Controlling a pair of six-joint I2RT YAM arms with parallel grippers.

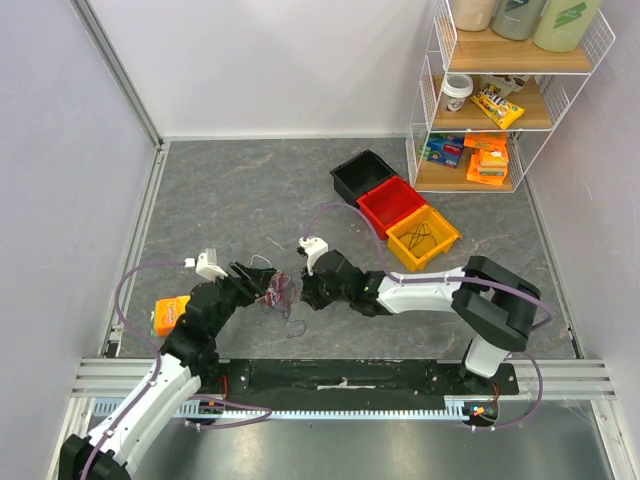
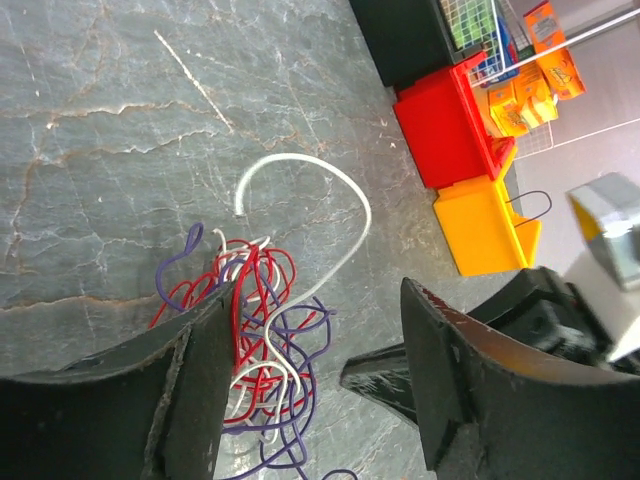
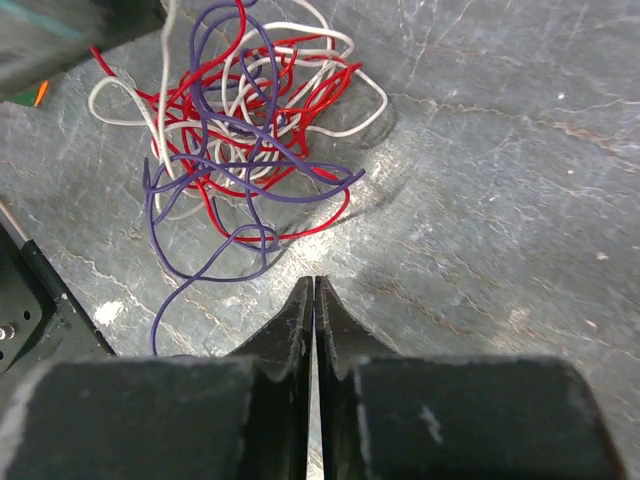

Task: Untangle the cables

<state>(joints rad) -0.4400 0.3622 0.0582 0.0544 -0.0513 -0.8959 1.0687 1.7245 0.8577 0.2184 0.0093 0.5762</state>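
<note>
The cables (image 1: pixel 279 297) lie as a small tangle of red, white and dark purple wires on the grey table between my two grippers. In the left wrist view the tangle (image 2: pixel 255 340) sits against the inner side of the left finger (image 2: pixel 190 390), and a white strand (image 2: pixel 330 185) arcs away from it. My left gripper (image 2: pixel 315 385) is open, with part of the tangle between its fingers. My right gripper (image 3: pixel 314 287) is shut and empty, its tips above the table just short of the tangle (image 3: pixel 240 130). Its dark tip (image 2: pixel 385 375) shows in the left wrist view.
Black (image 1: pixel 362 175), red (image 1: pixel 392 202) and yellow (image 1: pixel 422 236) bins stand in a row at the back right; the yellow one holds a dark wire. A white wire shelf (image 1: pixel 500 90) with goods stands behind them. An orange packet (image 1: pixel 170 313) lies by the left arm.
</note>
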